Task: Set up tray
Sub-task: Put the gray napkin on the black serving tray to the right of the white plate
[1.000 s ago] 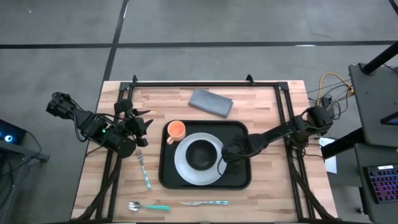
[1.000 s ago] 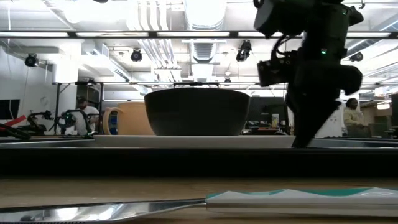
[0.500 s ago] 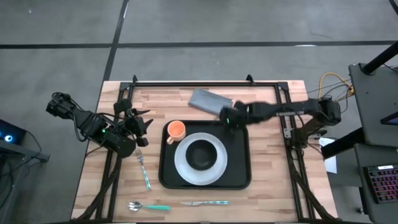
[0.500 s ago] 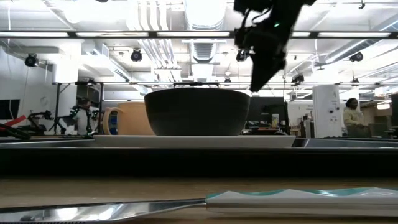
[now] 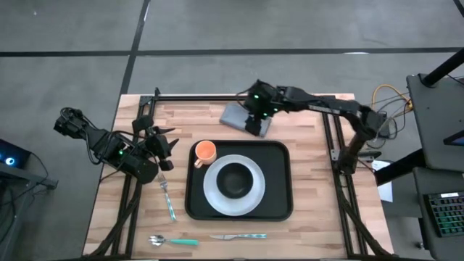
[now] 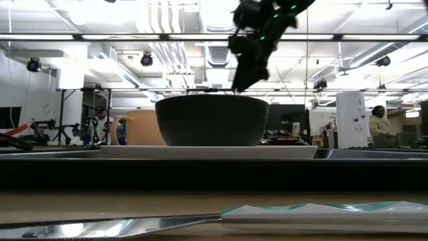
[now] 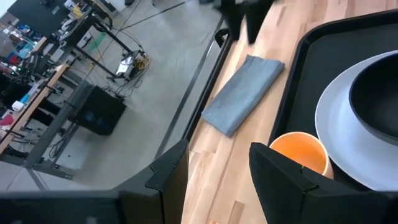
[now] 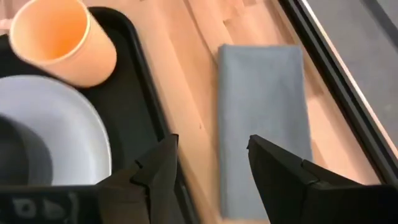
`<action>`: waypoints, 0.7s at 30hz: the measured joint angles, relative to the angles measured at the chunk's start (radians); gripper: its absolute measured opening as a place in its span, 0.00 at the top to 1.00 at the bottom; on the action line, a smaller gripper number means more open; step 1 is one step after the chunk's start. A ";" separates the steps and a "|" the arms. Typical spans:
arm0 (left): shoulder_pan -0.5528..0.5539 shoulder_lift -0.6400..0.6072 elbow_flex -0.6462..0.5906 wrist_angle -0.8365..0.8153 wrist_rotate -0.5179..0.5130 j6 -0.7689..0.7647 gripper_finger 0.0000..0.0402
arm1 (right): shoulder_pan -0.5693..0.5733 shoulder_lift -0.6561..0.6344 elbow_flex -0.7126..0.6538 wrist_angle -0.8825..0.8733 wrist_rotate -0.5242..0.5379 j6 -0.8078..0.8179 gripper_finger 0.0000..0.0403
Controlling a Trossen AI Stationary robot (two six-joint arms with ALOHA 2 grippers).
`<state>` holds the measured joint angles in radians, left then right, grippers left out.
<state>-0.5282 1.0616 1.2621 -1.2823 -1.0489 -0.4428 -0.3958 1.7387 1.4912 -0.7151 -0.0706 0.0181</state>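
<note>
The left gripper (image 5: pixel 165 145) waits at the worktop's (image 5: pixel 304 232) left edge, jaws parted and empty, right where it sat a second ago. The tray (image 5: pixel 279 206) lies mid-worktop, already carrying the plate (image 5: pixel 214 196), bowl (image 5: pixel 234 180) and orange cup (image 5: pixel 206 151). The fork (image 5: pixel 167 197), spoon (image 5: pixel 172 241) and knife (image 5: pixel 239 236) lie outside it. The right gripper (image 5: pixel 255 116) has just swung away from the tray's right side to the far edge and now hangs over the napkin (image 5: pixel 235 114), jaws spread, holding nothing. I'd say the napkin is next.
</note>
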 joint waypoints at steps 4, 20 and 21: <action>-0.001 0.000 0.000 0.000 0.001 -0.004 0.63 | -0.017 0.132 0.120 -0.007 -0.032 -0.040 0.54; -0.001 0.007 -0.002 0.000 0.003 -0.005 0.63 | -0.006 0.715 0.772 -0.333 0.140 0.032 0.56; -0.001 0.007 -0.002 0.000 0.003 -0.005 0.63 | -0.005 0.739 0.809 -0.366 0.165 0.031 0.56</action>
<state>-0.5289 1.0691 1.2606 -1.2819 -1.0458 -0.4480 -0.4004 2.4777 2.3002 -1.0811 0.0944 0.0494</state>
